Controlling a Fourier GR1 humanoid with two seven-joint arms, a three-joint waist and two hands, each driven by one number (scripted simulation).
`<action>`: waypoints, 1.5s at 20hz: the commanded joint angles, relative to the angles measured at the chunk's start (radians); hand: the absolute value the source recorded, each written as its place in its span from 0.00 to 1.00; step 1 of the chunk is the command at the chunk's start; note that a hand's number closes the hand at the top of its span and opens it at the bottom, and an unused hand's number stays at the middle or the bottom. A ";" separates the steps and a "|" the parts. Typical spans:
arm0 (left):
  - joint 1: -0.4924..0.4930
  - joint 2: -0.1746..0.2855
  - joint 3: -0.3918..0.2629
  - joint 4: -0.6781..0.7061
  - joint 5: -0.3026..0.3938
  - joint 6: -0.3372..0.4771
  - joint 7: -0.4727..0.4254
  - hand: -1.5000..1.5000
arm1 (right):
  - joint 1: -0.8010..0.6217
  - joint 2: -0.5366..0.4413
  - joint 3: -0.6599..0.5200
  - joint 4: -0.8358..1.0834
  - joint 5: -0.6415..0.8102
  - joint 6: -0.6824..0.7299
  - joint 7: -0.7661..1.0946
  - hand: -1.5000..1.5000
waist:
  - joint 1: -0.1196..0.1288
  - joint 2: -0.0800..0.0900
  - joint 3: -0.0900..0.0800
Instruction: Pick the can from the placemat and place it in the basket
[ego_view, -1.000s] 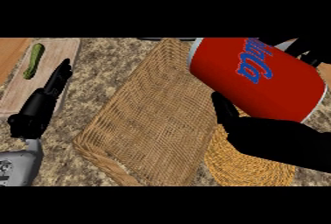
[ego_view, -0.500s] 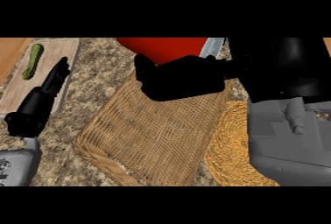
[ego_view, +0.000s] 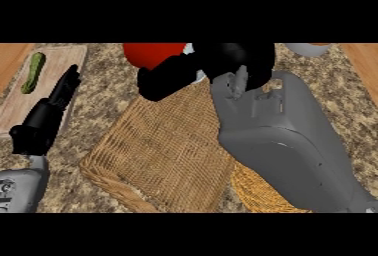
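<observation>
My right hand (ego_view: 221, 62) is curled round the red can (ego_view: 151, 54), holding it above the far edge of the woven basket (ego_view: 162, 150). Only the can's red body and a bit of its pale end show past the black fingers. My grey right forearm (ego_view: 288, 145) crosses the right half of the view and hides part of the basket. A yellow woven placemat (ego_view: 255, 197) peeks out below the forearm at the lower right. My left hand (ego_view: 48, 115) rests open on the counter at the left, fingers pointing away.
A wooden cutting board (ego_view: 44, 85) lies at the upper left with a green cucumber (ego_view: 32, 72) on it. A grey rim of some dish (ego_view: 306, 48) shows at the top right. The counter is speckled stone.
My right hand has carried the can further away from me and to the left, over the basket's far edge, and the forearm has swung across the basket. The left hand has not moved.
</observation>
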 joint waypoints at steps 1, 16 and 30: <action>0.050 -0.003 0.003 -0.020 -0.006 0.007 -0.026 0.50 | -0.033 -0.033 0.024 0.051 0.003 0.185 0.203 1.00 | -0.005 -0.008 0.000; -0.002 -0.019 0.012 0.049 -0.033 0.018 -0.050 0.50 | -0.045 0.077 -0.053 0.067 -0.081 0.181 0.187 0.00 | -0.012 0.002 0.002; 0.041 -0.013 0.030 -0.014 -0.005 0.000 -0.018 0.50 | 0.062 0.027 -0.349 -0.149 0.242 -0.227 0.074 0.00 | -0.024 -0.001 0.003</action>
